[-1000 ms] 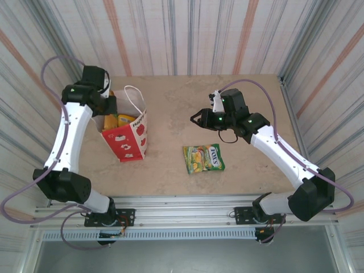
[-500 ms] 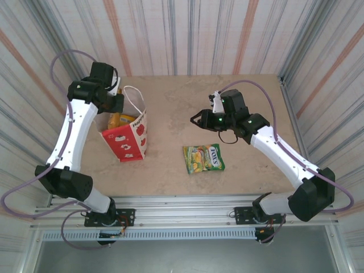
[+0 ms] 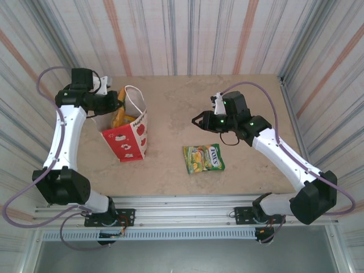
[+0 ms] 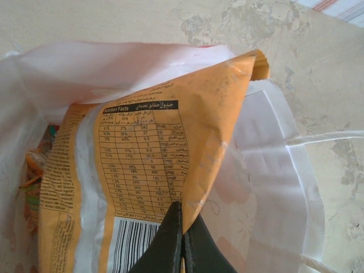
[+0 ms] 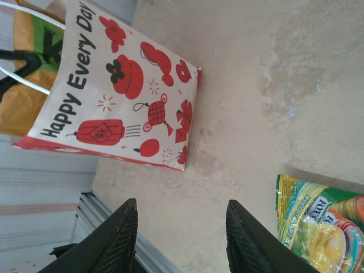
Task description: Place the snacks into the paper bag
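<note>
Left arm is on the job here: the left gripper has its dark fingers pinched tight on the upper edge of a flat, shiny orange snack packet. The packet's nutrition panel and barcode face the wrist camera. It stands in the open mouth of the white paper gift bag with red prints and "Happy Every Day" lettering, upper corner poking above the rim and the rest down between the white walls. More colourful wrapping sits deeper on the left inside, too hidden to name. The bag is upright on the left of the beige stone-look table, and its white string handle loops up beside the packet. By the look of it, this is the drop-in step for the orange packet: it is over the opening but not let go. The next move calls for lowering a touch, then parting the fingers so it slides down. The wrist should stay clear of the handle and thin walls, since a nudge could tip the bag. Over on the right, the right gripper hangs above bare table with its fingers partway apart and nothing between them. A green and yellow candy packet lies flat near it, well apart from the bag and likely the next pick.
</note>
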Tool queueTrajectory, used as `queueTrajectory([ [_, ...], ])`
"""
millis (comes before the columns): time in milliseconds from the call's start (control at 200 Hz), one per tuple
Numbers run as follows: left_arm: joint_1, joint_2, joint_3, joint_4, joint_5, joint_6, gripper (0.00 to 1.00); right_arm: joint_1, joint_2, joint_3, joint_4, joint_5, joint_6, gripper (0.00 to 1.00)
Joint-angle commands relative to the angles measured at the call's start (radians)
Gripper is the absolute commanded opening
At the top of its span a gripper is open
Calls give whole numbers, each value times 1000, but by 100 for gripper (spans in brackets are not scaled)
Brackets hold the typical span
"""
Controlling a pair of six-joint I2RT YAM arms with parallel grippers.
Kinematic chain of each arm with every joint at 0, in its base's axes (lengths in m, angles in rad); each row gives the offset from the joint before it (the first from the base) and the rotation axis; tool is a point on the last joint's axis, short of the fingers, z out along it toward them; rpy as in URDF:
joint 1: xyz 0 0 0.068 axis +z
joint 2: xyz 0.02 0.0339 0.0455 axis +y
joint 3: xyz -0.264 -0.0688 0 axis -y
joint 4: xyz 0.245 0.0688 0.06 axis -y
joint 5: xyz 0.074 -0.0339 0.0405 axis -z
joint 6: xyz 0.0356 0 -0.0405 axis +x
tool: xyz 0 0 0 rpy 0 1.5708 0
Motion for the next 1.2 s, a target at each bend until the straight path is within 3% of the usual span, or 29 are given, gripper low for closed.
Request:
queueTrajectory([
  [0, 2, -19, -12, 3, 39, 13, 0, -4, -12, -17, 8, 1, 18, 44],
  [80, 0, -16, -28, 13, 56, 13, 15, -4, -13, -25, 16, 2, 22, 44],
  [391, -66, 46, -139, 71, 34, 17, 23, -4, -19, -39, 20, 5, 27, 44],
  [626, -111, 104, -149, 81, -24, 32, 38, -4, -24, -47, 20, 8, 27, 44],
  [747, -118, 119, -111, 59, -23, 36, 42, -4, -22, -45, 17, 7, 26, 44],
  [947, -121, 46, 23, 0, -65, 57, 58, -7, -27, -40, 12, 13, 24, 44],
  [1092, -110, 14, 92, -44, -115, 80, 59, -7, -24, -35, 12, 9, 23, 44],
  [1193, -102, 11, 94, -62, -198, 99, 53, -8, -22, -33, 15, 8, 23, 44],
])
